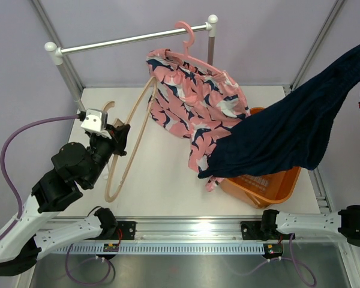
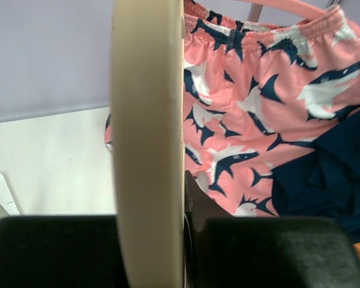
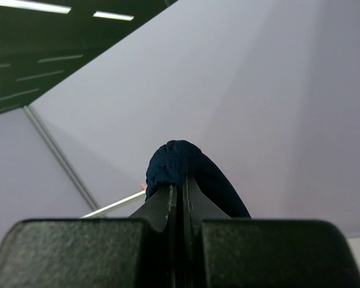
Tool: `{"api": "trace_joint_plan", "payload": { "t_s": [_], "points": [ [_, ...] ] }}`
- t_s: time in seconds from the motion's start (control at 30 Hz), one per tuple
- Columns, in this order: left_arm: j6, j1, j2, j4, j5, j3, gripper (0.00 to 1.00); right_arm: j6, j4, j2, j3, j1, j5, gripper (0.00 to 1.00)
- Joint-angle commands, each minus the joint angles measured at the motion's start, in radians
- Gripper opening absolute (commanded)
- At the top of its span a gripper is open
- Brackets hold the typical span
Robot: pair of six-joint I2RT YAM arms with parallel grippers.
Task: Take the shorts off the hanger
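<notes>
Right gripper [image 3: 180,198] is pinched tight on a bunch of the navy shorts [image 1: 288,132], held high at far right. The cloth trails down-left, its low end over the orange basket [image 1: 270,189]. Left gripper [image 1: 119,135] clamps the bare cream hanger [image 2: 147,150], well apart to the left.

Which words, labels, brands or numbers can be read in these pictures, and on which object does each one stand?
None can be read.
The pink shorts carry only a shark pattern, no words.
The small dark board with coloured dots is too small to read.
</notes>
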Motion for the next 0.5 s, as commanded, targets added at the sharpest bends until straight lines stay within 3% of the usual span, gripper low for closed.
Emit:
{"api": "trace_joint_plan", "payload": {
  "t_s": [0.0, 0.17, 0.47],
  "points": [
    [0.004, -0.004, -0.008, 0.038, -0.024, -0.004, 0.0, -0.211, 0.276, 0.018, -0.051, 0.001, 0.023, 0.0],
    [0.001, -0.004, 0.004, 0.038, -0.015, -0.005, 0.0, -0.578, 0.626, 0.116, -0.03, -0.001, 0.05, 0.0],
    [-0.003, -0.004, -0.008, 0.031, -0.013, -0.008, 0.0, -0.604, 0.661, 0.151, -0.085, -0.042, 0.09, 0.0]
  ]
}}
